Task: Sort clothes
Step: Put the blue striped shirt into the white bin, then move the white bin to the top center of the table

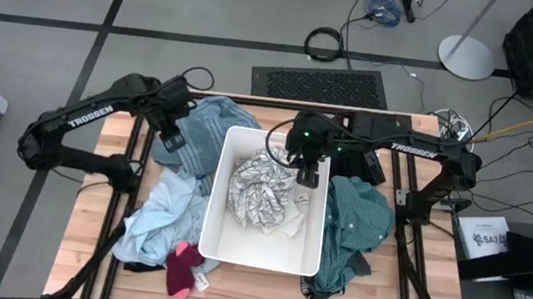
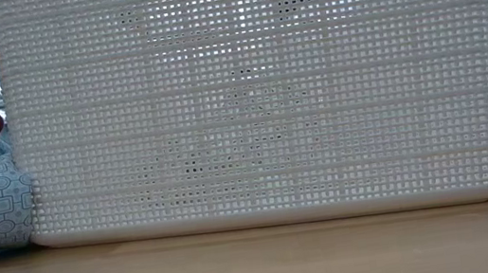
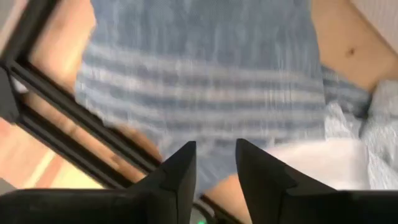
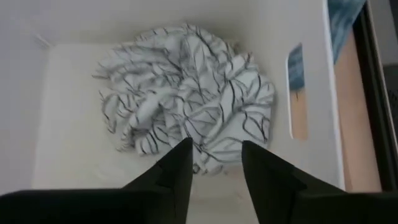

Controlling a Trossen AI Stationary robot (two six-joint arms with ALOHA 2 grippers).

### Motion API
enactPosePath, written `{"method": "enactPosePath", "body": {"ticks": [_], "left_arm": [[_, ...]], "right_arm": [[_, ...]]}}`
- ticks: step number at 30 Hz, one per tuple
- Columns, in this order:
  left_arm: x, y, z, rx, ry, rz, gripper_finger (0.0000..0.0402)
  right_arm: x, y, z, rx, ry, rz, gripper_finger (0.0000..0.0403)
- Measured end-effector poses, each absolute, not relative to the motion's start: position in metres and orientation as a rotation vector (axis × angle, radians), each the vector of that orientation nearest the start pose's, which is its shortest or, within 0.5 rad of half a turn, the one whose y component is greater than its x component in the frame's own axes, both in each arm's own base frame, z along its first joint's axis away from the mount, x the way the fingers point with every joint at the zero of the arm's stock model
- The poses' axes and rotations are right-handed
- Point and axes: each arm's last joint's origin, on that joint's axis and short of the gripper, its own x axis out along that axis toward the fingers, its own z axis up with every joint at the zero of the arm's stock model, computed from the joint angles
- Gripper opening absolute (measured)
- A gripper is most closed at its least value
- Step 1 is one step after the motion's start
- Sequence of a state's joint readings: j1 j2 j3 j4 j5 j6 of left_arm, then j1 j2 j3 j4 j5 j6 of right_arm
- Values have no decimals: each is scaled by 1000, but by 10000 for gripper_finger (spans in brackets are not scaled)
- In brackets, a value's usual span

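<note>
While the white bin (image 1: 306, 260) sits mid-bench with only the white-grey patterned garment (image 1: 261, 195) inside it, I read the sort as barely begun. Going left to right: the light blue garment (image 1: 161, 213) lies heaped on the bench at the bin's near-left, with the magenta-pink pieces (image 1: 185, 266) by the near edge just beside it. Farther back, the blue striped garment (image 1: 207, 126) is spread against the bin's far-left corner, and my left hand (image 1: 171, 142) hovers over it; in the left wrist view its fingers (image 3: 180, 171) stand a narrow gap apart with nothing between them, stripes directly below. In the bin, my right hand (image 1: 307, 177) hangs over the patterned garment near the far-right wall, fingers (image 4: 177, 168) parted narrowly and empty, the crumpled cloth just beneath the tips. Right of the bin, the teal green garment (image 1: 356, 230) is piled on the bench, with something dark partly under it that I cannot make out. My judgement is that both hands are between grasps. Next I would lower the left hand onto a raised fold of the striped cloth, close, and lift clear of the frame rail before carrying it off.
</note>
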State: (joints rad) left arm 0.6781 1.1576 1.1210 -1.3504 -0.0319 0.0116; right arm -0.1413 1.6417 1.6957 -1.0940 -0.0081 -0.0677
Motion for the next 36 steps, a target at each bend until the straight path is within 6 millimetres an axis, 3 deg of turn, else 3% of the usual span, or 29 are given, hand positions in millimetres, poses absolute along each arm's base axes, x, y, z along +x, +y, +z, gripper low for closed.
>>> {"method": "enactPosePath", "body": {"ticks": [8, 20, 36], "left_arm": [[139, 113, 302, -389, 1342, 549, 127], [144, 117, 305, -358, 1259, 565, 128], [146, 119, 305, -352, 1232, 570, 128]], "right_arm": [[326, -53, 350, -31, 1050, -82, 8], [324, -84, 326, 5, 1082, -185, 0], [327, -115, 327, -32, 1003, -350, 0]]}}
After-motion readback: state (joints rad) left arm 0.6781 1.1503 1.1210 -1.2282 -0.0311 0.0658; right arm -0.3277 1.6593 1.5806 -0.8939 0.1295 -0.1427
